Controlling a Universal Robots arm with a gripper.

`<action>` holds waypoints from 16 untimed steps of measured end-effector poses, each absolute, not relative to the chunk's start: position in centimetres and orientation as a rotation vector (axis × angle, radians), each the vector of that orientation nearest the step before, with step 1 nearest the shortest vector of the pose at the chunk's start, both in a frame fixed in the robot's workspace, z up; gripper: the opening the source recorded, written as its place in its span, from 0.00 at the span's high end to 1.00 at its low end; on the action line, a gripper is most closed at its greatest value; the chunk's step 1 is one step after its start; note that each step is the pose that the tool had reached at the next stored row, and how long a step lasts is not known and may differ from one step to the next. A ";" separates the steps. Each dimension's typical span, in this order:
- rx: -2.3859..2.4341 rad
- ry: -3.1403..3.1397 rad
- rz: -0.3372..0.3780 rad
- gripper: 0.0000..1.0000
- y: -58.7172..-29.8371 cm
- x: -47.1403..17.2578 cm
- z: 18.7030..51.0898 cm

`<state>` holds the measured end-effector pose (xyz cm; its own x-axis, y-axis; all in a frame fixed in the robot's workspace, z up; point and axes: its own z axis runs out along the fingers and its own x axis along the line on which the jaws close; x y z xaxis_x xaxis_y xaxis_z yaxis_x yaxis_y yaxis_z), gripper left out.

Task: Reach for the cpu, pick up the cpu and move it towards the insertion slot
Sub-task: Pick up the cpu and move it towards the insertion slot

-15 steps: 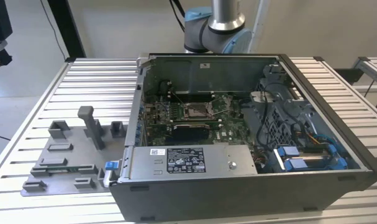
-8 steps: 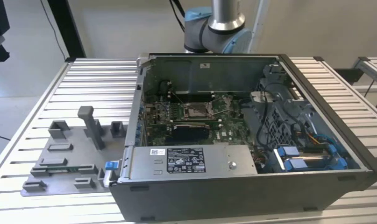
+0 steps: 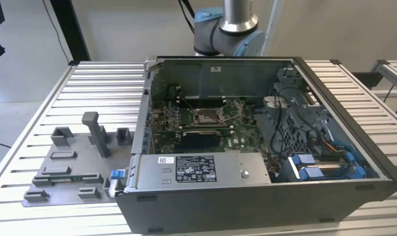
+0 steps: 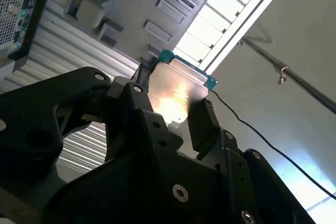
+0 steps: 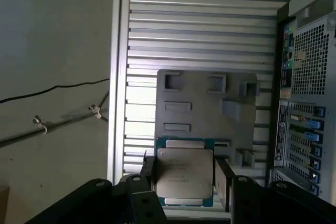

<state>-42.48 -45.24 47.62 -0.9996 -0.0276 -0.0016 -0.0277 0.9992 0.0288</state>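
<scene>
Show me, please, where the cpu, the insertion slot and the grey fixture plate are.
cpu (image 5: 185,174): first wrist view, middle of its silvery top.
insertion slot (image 3: 207,116): exterior view, dark centre of the socket.
grey fixture plate (image 3: 86,164): exterior view, bare flat patch.

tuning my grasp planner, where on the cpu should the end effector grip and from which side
Grip the cpu by two opposite thin edges, coming in from the lid side, square to its flat face. It is a thin flat square, so only the edges offer parallel surfaces. In both wrist views the end effector holds it this way, fingers on either side.
</scene>
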 end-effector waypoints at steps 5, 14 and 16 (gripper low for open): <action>-0.043 3.140 0.045 1.00 -45.2 -42.5 48.6; -0.043 3.139 0.044 1.00 -45.2 -42.4 49.2; -0.043 3.139 0.044 1.00 -45.2 -41.8 48.8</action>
<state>-41.78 -45.24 48.82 -0.9996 -0.0275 -0.0021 -0.0275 0.9992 0.0279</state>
